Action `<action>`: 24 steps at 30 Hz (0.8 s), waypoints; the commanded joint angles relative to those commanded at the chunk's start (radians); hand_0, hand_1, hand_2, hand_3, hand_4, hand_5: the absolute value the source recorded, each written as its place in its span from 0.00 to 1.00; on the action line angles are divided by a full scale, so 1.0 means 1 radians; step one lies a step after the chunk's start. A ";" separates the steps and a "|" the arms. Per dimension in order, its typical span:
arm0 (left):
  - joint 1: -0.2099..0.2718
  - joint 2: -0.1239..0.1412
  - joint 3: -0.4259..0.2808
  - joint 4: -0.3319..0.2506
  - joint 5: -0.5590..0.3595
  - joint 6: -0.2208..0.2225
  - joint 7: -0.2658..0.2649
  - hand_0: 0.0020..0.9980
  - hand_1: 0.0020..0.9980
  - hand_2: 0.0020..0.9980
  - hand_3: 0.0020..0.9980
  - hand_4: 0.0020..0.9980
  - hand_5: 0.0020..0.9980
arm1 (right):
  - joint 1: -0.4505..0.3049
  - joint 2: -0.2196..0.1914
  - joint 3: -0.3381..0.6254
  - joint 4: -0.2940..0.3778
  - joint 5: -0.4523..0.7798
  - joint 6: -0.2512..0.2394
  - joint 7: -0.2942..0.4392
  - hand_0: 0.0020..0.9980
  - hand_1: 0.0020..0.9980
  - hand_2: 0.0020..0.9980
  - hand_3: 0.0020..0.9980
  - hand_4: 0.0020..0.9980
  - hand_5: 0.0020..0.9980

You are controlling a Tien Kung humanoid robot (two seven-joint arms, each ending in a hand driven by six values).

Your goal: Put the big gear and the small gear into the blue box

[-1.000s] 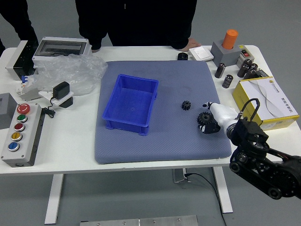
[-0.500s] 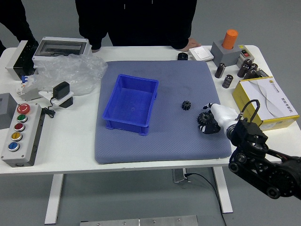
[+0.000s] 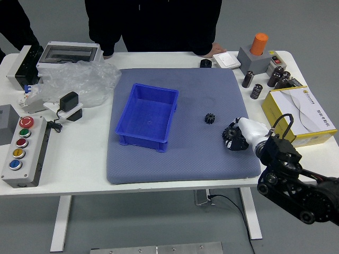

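Note:
My right hand (image 3: 237,134) reaches in from the right over the mat, its black fingers curled around the big gear (image 3: 230,133). Part of that dark gear shows between the fingers; the rest is hidden under the hand. Just up and left of the hand, the small gear (image 3: 210,118) lies flat on the mat, touching nothing. The blue box (image 3: 142,141) stands open on the left half of the mat, with nothing inside.
A yellow and white carton (image 3: 304,114) stands close to the right hand. Black cylinders (image 3: 256,91) are beyond it. Left of the mat are plastic wrap (image 3: 79,82) and a button panel (image 3: 24,153). A person stands at the far side, a hand (image 3: 213,50) at the table's edge.
The fingers of my right hand have curled inward around the big gear, while the hand has barely shifted. Box and small gear have stayed put.

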 joint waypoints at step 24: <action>0.002 0.002 -0.002 0.000 -0.001 -0.001 0.000 0.81 0.79 0.80 0.75 0.59 0.25 | 0.014 -0.003 0.051 0.064 -0.091 -0.039 0.000 0.67 0.51 0.53 0.59 0.64 0.09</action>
